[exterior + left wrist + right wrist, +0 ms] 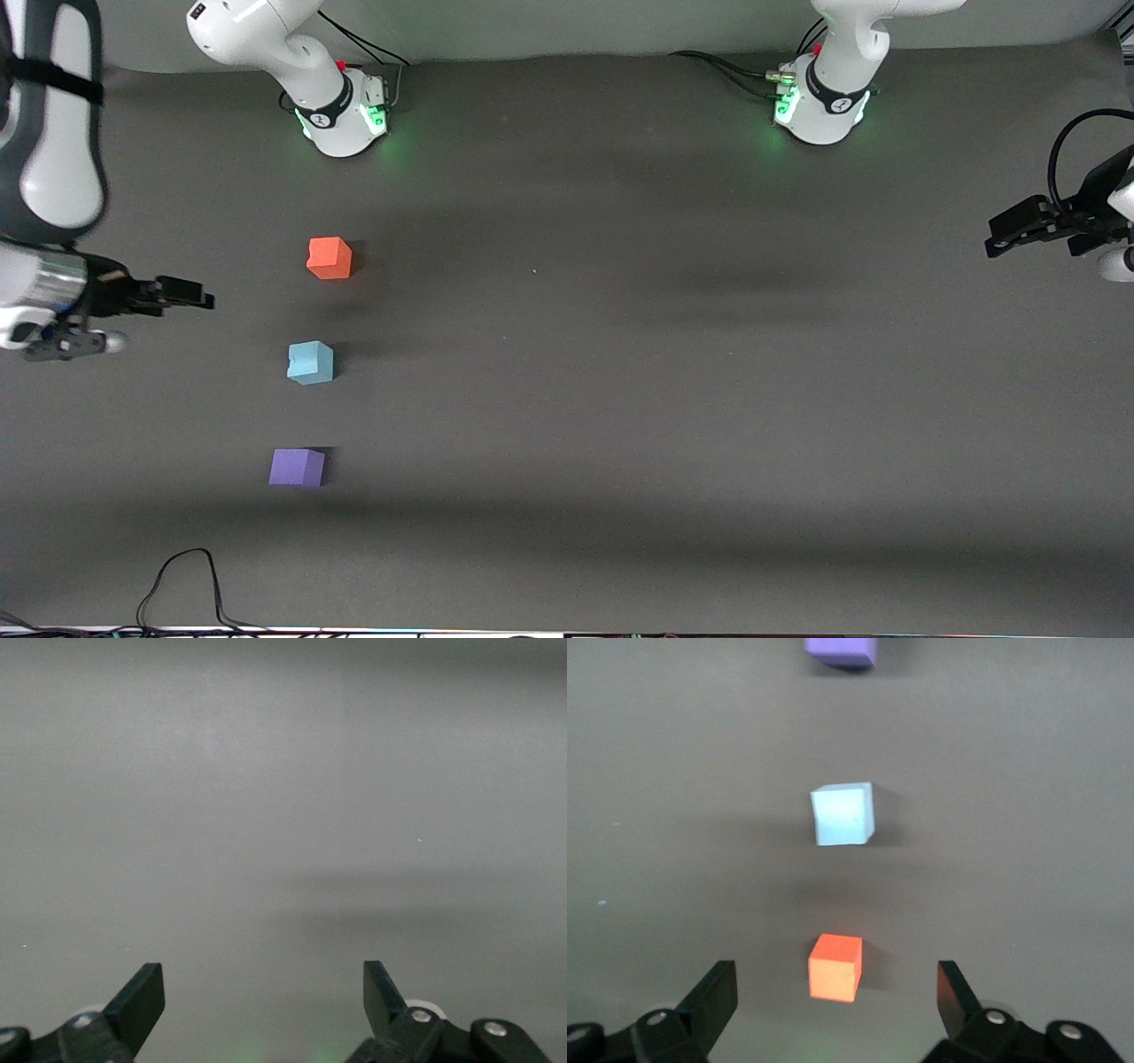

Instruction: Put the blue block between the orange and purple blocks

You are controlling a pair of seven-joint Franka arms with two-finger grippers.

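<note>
Squarely between its two neighbours sits the blue block (310, 362) on the grey table (664, 354), apart from both. The orange block (330, 258) lies farther from the front camera and the purple block (297, 467) nearer, the three forming a line toward the right arm's end of the table. The right gripper (182, 293) hangs over that end's edge, jaws spread wide and holding nothing. The left gripper (1019, 232) waits over the table's other end edge, also wide open and empty.
</note>
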